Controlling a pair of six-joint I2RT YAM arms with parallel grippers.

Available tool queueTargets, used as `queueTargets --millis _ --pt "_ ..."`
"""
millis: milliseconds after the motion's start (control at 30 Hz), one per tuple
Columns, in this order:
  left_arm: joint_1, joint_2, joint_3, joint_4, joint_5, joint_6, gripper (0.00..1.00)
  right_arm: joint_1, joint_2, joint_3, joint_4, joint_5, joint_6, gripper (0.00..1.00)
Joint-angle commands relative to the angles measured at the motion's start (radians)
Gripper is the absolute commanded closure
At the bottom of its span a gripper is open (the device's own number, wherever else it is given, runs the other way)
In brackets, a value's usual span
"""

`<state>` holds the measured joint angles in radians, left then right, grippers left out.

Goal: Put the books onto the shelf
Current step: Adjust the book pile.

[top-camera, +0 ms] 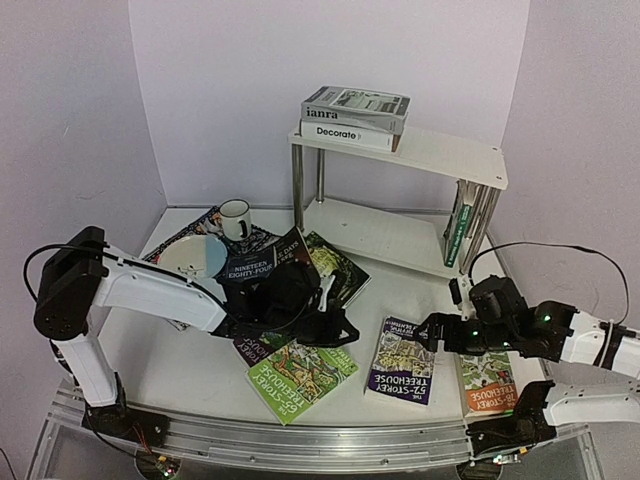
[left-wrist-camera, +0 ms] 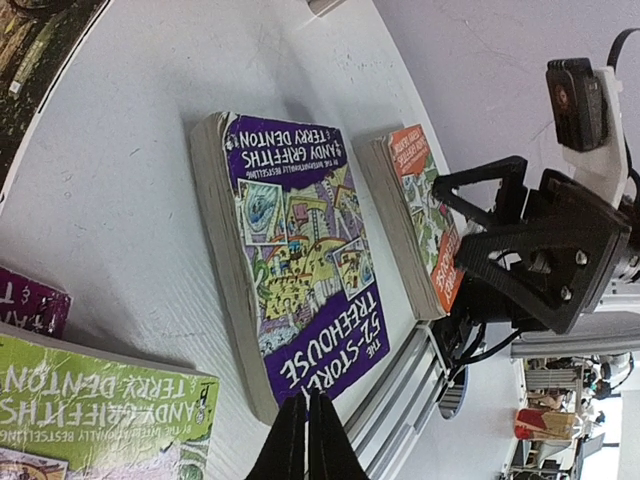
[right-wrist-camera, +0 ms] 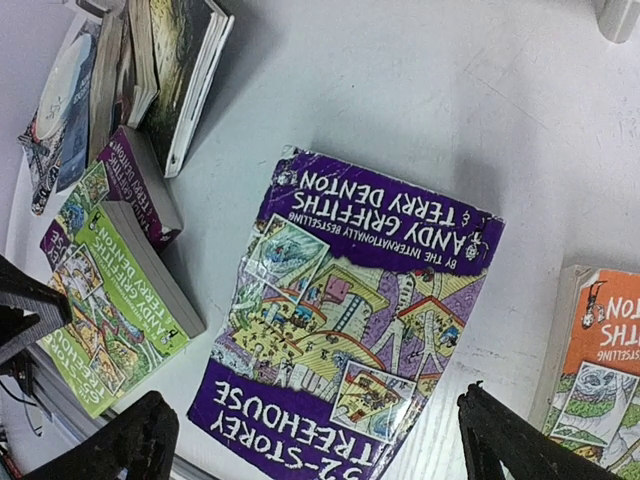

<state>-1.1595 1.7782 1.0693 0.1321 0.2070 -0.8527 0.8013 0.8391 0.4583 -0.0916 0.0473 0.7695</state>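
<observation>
Right gripper [top-camera: 430, 333] from above hangs wide open by the purple book [top-camera: 400, 360], shelf [top-camera: 450, 155] well behind, left wrist cam shows left gripper [left-wrist-camera: 307, 440] pinched shut and empty, right cam has jaws straddling that book, probably lining up a grab

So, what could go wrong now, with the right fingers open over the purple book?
1. The purple book lies flat, so the right fingers may push it instead of gripping it.
2. The orange book lies close beside it; one finger could catch it.
3. The shut left fingers hover near the same book; the arms might bump.
</observation>
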Motion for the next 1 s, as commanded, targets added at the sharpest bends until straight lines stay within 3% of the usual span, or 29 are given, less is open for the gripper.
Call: queueTargets --millis 0,200,300,400,500,633,800,967 --pt "0.001 -0.091 -0.034 0.026 -0.011 0.074 0.93 0.0 0.051 0.02 0.115 0.11 -0.011 0.02" --pt "0.004 -0.195 -0.109 0.024 -0.07 0.123 0.82 0.0 0.218 0.056 0.287 0.087 0.022 0.02" --pt "0.006 -0.263 -0.162 0.023 -0.096 0.147 0.73 0.0 0.272 0.098 0.285 0.101 -0.042 0.02" --pt "0.008 -0.341 -0.225 0.02 -0.127 0.18 0.66 0.0 0.232 0.122 0.194 0.262 -0.043 0.02" --pt "0.008 -0.418 -0.277 0.019 -0.154 0.232 0.59 0.0 0.18 0.058 0.133 0.393 0.144 0.02" --pt "0.009 -0.549 -0.342 -0.001 -0.269 0.28 0.48 0.0 0.163 -0.008 0.25 0.325 0.118 0.02" --pt "0.055 -0.691 -0.371 -0.118 -0.373 0.265 0.3 0.021 0.356 0.1 0.284 0.274 0.055 0.02" --pt "0.109 -0.758 -0.349 -0.256 -0.436 0.246 0.25 0.14 0.566 0.199 0.456 0.317 -0.08 0.02"
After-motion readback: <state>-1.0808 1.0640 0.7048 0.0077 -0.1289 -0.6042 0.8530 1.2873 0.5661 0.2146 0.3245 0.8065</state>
